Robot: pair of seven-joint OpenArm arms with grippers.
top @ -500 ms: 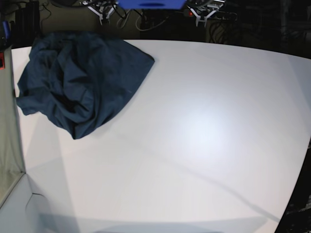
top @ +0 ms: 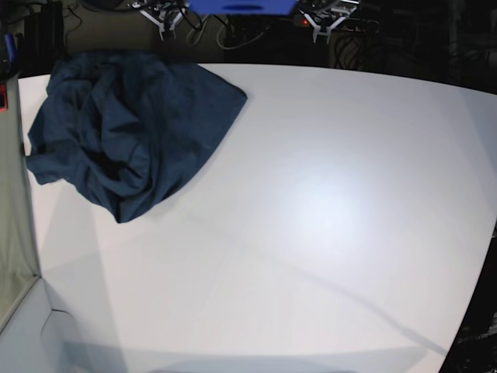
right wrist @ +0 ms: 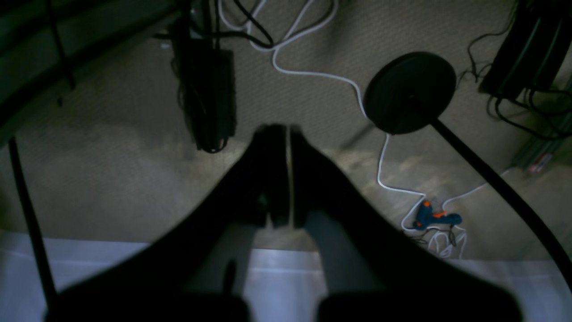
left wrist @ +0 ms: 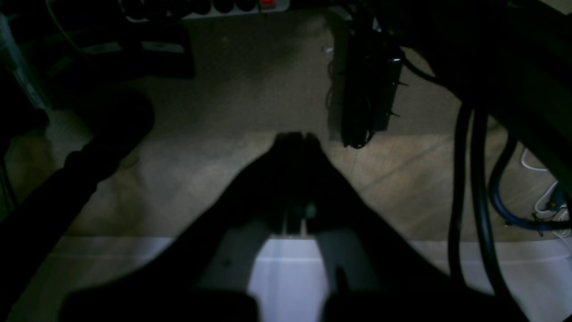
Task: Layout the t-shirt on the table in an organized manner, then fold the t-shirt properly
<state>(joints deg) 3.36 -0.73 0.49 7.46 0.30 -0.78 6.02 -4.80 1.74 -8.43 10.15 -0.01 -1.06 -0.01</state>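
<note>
The dark navy t-shirt (top: 128,128) lies crumpled in a heap at the far left corner of the white table (top: 311,233). In neither wrist view does the shirt show. My left gripper (left wrist: 296,136) is shut and empty, with its dark fingertips together over the floor past the table's edge (left wrist: 514,264). My right gripper (right wrist: 288,129) is also shut and holds nothing; it hangs over the floor beyond the table's rim (right wrist: 111,259). In the base view both arms show only as small white parts at the top edge, the left one just beyond the shirt and the right one well away from it.
Beyond the far edge are a carpeted floor with cables, a black round stand base (right wrist: 410,91), a blue and orange tool (right wrist: 431,219) and a black hanging unit (left wrist: 368,94). A blue box (top: 241,6) sits at the top. A grey panel (top: 14,233) borders the table's left side.
</note>
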